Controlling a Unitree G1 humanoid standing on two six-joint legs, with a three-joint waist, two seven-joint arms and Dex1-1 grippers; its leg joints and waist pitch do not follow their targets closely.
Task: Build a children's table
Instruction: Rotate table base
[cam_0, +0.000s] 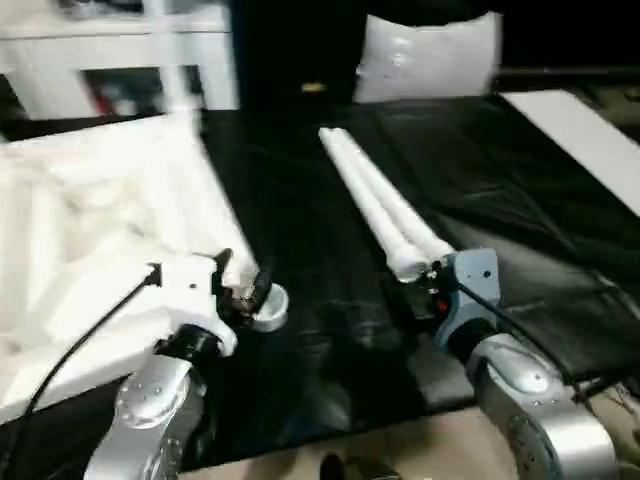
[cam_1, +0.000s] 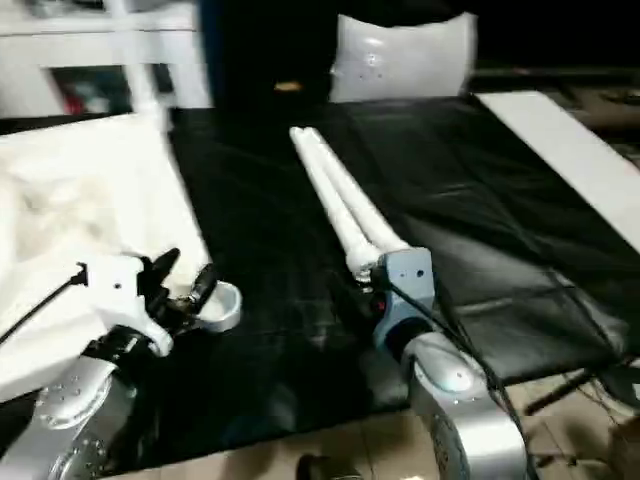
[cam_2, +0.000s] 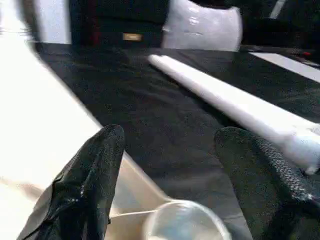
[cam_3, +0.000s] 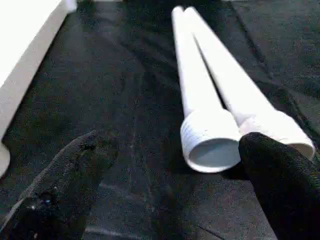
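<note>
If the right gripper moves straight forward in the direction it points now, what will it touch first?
Most likely the threaded open end of the nearer long white plastic leg, which lies on the black mat directly ahead of the open right gripper. The second white leg lies beside it; which comes first is hard to judge.

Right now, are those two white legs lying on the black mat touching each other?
Touching, at least at the wide ends: the right wrist view shows both legs side by side, threaded collars pressed together.

White ribbed tabletop (cam_0: 90, 250) lying underside up, two legs (cam_0: 375, 205) side by side
</note>
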